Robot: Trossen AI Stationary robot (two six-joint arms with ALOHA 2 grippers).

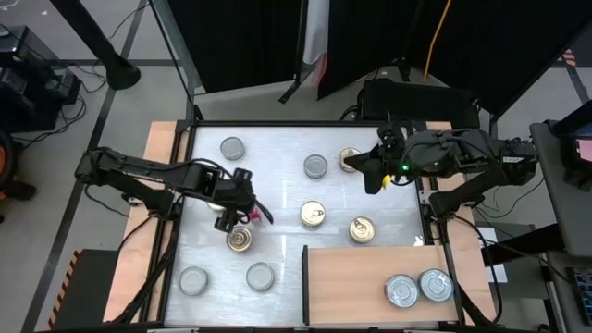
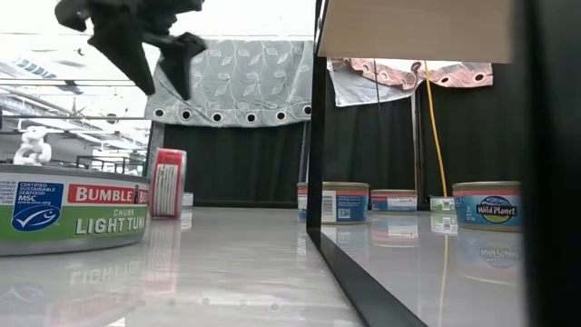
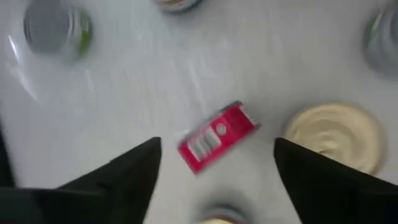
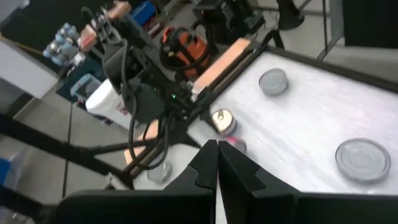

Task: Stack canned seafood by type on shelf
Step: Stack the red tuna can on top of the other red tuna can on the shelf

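Our left pincer (image 1: 248, 209) hangs with its fingers wide apart and holding nothing over a red-labelled tin (image 3: 217, 144) tipped on its edge left of centre, while our right pincer (image 1: 378, 178) waits pressed shut and empty at upper right. Only two silver-topped tins (image 1: 418, 288) sit side by side, not yet stacked, on the shelf (image 1: 351, 277) at lower right. By our reckoning the sorting has barely begun: gold-topped tins (image 1: 314, 215) and more silver ones (image 1: 232, 148) lie scattered across the white tabletop (image 1: 277, 171).
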